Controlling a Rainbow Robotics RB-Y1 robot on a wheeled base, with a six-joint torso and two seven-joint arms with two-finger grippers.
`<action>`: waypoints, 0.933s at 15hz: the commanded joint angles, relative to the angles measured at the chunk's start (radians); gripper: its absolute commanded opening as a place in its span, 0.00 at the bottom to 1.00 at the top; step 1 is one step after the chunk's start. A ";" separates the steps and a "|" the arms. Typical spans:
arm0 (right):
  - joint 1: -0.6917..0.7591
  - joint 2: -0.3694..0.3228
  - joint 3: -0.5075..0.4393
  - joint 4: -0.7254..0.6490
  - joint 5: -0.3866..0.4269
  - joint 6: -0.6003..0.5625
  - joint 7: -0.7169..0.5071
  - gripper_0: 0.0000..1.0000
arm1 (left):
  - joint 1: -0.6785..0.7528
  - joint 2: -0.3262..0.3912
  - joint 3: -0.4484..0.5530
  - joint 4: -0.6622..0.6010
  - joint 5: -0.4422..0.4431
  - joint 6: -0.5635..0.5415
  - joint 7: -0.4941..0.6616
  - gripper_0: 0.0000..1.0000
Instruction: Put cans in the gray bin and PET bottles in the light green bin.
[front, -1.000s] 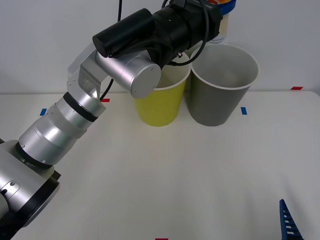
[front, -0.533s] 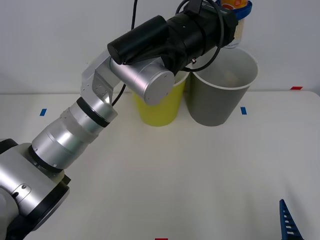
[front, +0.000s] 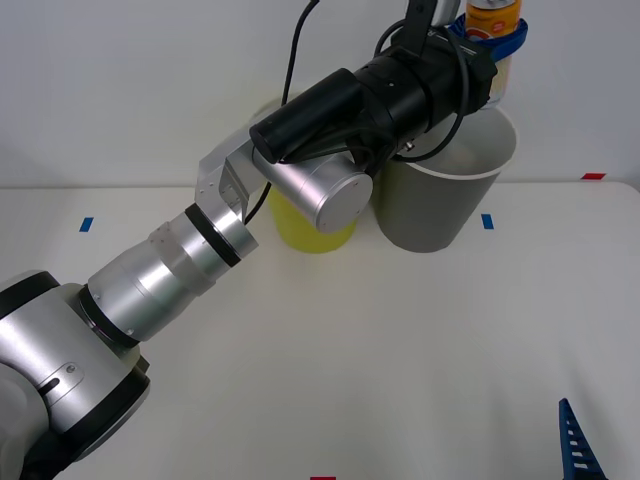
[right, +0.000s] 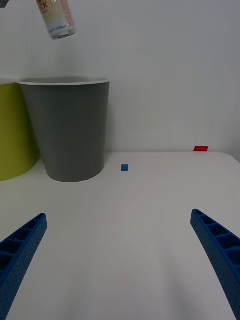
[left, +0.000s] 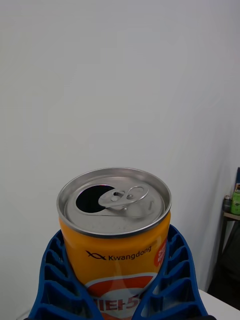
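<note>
My left gripper (front: 497, 35) is shut on a slim orange can (front: 493, 16), held upright in the air above the far rim of the gray bin (front: 445, 195). In the left wrist view the can (left: 116, 235) shows its opened silver pull-tab top, with the blue fingers (left: 55, 280) wrapped around its body. The right wrist view catches the can's whitish lower part (right: 57, 20) hanging above the gray bin (right: 70, 132). The light green bin (front: 312, 220) stands just left of the gray one, partly hidden by my left arm. My right gripper (right: 120, 260) is open, low over the table near the front right.
Small blue tape marks (front: 487, 221) and a red mark (front: 593, 176) lie on the white table (front: 380, 350). A white wall rises right behind the bins. My left arm (front: 200, 260) stretches diagonally over the table's left half.
My left arm has carried the can to the right and slightly downward, staying above the gray bin. The right gripper has stayed put.
</note>
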 joint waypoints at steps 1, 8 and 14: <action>0.000 0.000 0.000 0.000 0.000 0.000 0.000 1.00 | 0.000 0.017 -0.007 0.011 -0.004 -0.010 -0.003 0.01; 0.000 0.000 0.000 0.000 0.000 0.000 0.000 1.00 | 0.000 0.023 -0.007 0.026 -0.012 -0.013 -0.018 0.00; 0.000 0.000 0.000 0.000 0.000 0.000 0.000 1.00 | -0.002 0.015 -0.007 0.026 -0.001 -0.013 -0.008 0.61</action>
